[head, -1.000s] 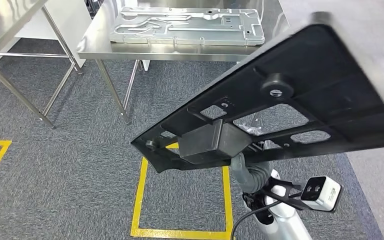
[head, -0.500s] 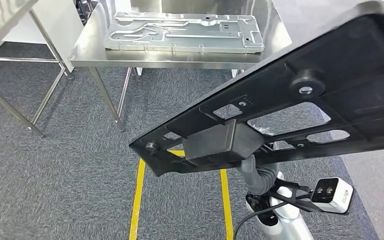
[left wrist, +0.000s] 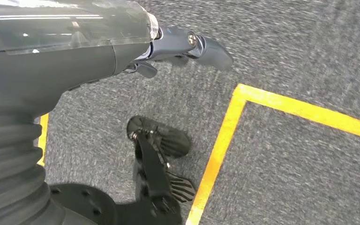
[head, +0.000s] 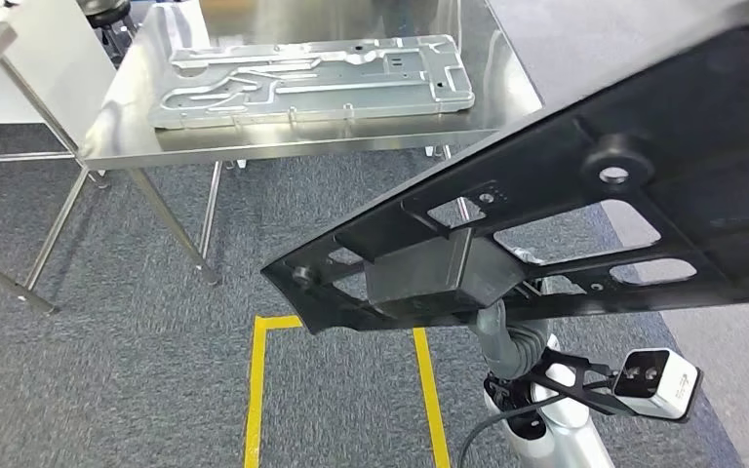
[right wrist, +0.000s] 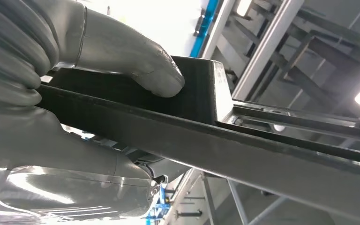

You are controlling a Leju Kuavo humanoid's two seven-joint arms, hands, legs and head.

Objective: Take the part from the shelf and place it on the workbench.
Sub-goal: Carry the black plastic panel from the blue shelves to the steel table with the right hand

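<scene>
- Plastic frame part point(head: 585, 205), black, flat and ribbed with cut-out windows, is being carried by the right hand point(right wrist: 98, 70), reaching out well beyond that hand on both sides and tilting upward away from it.
- The right hand is gripping the part: in the right wrist view the thick grey thumb point(right wrist: 136, 63) is pressing on the boxy block point(head: 429, 278) moulded into the frame, while the rest of the hand is wrapping under the dark edge rail.
- The left hand point(left wrist: 187, 44) is hanging low over the grey carpet point(left wrist: 286, 56), holding nothing; whether its fingers are spread or curled is hard to tell from what is showing.
- The steel workbench point(head: 507, 78) is standing ahead of the right hand, well apart from the part, with a silver machined plate point(head: 312, 78) lying on it.
- Yellow floor tape point(head: 254, 390) is marking a square on the carpet below the part.
- Handling, as a judgement: the part is looking stiff and fairly light for its spread, but long and off-balance, so the far end is likely levering against the grip.
- The block is seeming the soundest hold; the thin window ribs are looking easier to crack or slip on.
- Smooth plastic may be sliding under the thumb if the frame swings.
</scene>
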